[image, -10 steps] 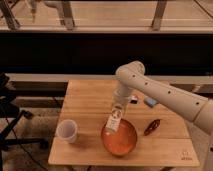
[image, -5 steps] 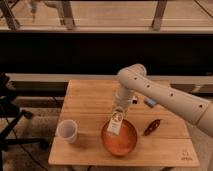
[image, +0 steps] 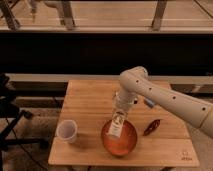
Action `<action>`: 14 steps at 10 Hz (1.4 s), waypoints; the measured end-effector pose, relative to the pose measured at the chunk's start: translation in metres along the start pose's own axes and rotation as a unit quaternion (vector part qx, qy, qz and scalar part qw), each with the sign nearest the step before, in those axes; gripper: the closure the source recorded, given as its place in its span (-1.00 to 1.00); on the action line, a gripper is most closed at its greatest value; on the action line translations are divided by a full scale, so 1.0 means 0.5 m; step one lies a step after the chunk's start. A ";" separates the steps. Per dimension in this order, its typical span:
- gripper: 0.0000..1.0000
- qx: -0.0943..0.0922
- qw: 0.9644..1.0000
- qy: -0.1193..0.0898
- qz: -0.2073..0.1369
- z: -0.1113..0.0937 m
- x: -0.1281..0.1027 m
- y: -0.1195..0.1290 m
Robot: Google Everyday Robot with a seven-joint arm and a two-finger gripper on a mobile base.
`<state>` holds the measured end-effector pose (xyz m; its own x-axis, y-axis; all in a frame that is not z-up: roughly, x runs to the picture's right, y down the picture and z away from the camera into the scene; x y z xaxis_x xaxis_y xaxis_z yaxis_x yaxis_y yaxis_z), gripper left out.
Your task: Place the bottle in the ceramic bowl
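Lab-like indoor space: wooden table (image: 90, 100) beneath metal-framed windows (image: 110, 12), gripper (image: 121, 109) just above the ceramic bowl (image: 130, 143).

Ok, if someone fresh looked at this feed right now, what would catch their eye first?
The white arm reaching in from the right, its gripper at the top of the bottle, which tilts with its lower end within the rim of the orange-red ceramic bowl near the wooden table's front edge. After that, the white cup alone at front left and a small dark red object just right of the bowl.
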<state>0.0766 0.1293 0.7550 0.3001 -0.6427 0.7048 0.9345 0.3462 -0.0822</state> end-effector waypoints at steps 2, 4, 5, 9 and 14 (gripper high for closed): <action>1.00 0.002 1.000 0.000 -0.003 0.005 0.000 -0.001; 1.00 0.004 1.000 -0.001 0.000 0.009 -0.002 0.010; 1.00 0.004 1.000 -0.001 -0.001 0.009 -0.002 0.011; 1.00 0.004 1.000 -0.002 -0.001 0.014 0.002 0.016; 0.88 0.003 1.000 -0.003 -0.004 0.020 0.008 0.020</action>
<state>0.0852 0.1370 0.7639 0.2913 -0.6422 0.7090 0.9358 0.3451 -0.0719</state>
